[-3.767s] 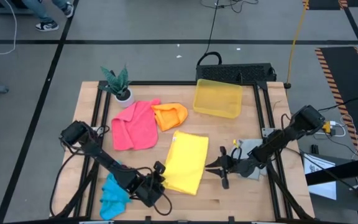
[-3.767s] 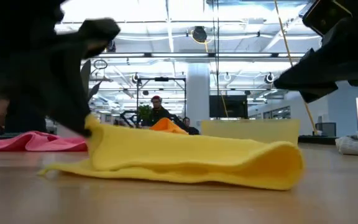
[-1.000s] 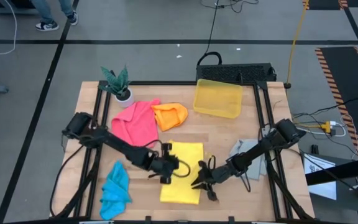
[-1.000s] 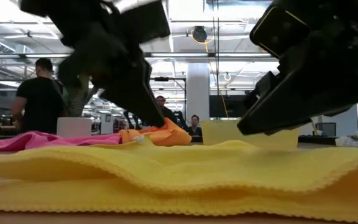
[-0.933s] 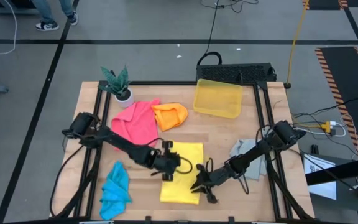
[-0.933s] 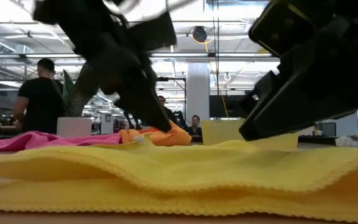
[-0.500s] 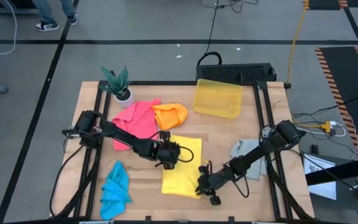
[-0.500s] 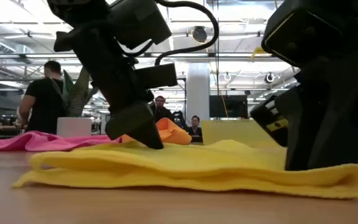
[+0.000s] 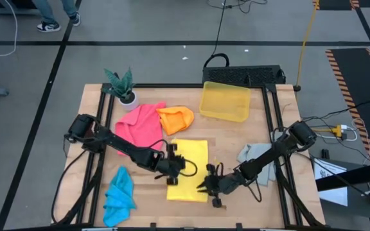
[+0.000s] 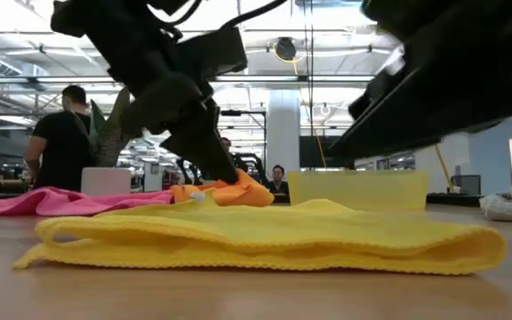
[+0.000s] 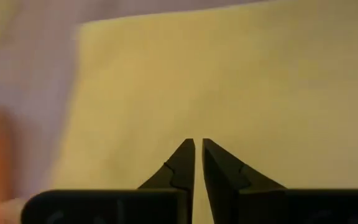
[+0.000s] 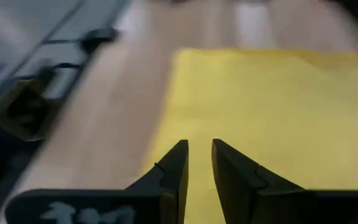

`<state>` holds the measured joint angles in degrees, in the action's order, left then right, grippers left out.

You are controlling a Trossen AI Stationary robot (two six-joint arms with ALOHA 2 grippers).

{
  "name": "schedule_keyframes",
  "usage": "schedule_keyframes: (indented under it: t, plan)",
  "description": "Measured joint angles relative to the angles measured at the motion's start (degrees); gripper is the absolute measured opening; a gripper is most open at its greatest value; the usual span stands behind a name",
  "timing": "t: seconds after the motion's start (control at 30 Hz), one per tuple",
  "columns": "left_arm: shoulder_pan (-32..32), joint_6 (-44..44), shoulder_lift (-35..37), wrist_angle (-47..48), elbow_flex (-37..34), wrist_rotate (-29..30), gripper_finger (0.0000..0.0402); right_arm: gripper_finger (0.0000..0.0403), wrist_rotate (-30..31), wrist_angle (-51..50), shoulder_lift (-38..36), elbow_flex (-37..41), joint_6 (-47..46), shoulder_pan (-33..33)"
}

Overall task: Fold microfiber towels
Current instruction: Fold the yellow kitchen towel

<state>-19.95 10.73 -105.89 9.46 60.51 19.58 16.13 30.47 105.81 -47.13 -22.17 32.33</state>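
Both hands are just above the yellow towel (image 9: 188,171), which now lies folded. Left hand (image 9: 170,168) pressed together, right hand (image 9: 205,187) slightly spread, both empty. Soft, limp cloth: pinch corners.

No words, labels, brand marks or numbers can be read in any of the views; pale marks on the body of the right tool (image 12: 197,163), seen in the right wrist view, are too blurred to make out
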Motion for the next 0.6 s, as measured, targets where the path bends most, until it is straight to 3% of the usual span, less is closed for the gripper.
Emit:
schedule_keyframes:
  t: [0.13, 0.3, 0.4, 0.53, 0.6]
  plan:
    - [-3.35, 2.4, -2.18, -1.65, -1.75, -9.03, 0.0033, 0.0061, -0.41, -1.56, 1.98, 1.03, -2.97, -2.2]
    - [-8.86, 2.93, -3.55, -5.23, -2.88, -11.14, 0.0033, 0.0061, -1.31, -1.58, 2.54, 2.81, -4.1, -3.28]
    - [-11.55, 1.04, -3.52, -4.8, -2.93, -7.47, 0.0033, 0.0061, -1.08, -1.96, 1.61, 3.54, -2.58, -3.36]
    - [-13.87, -3.54, -1.45, -3.57, -3.2, 4.02, 0.0033, 0.0061, -0.9, -1.9, -0.44, 3.65, 2.09, -2.5]
    - [-13.59, -5.3, -0.51, -3.57, -2.96, 6.78, 0.0033, 0.0061, -1.13, 1.01, -1.18, 3.57, 5.4, -1.6]
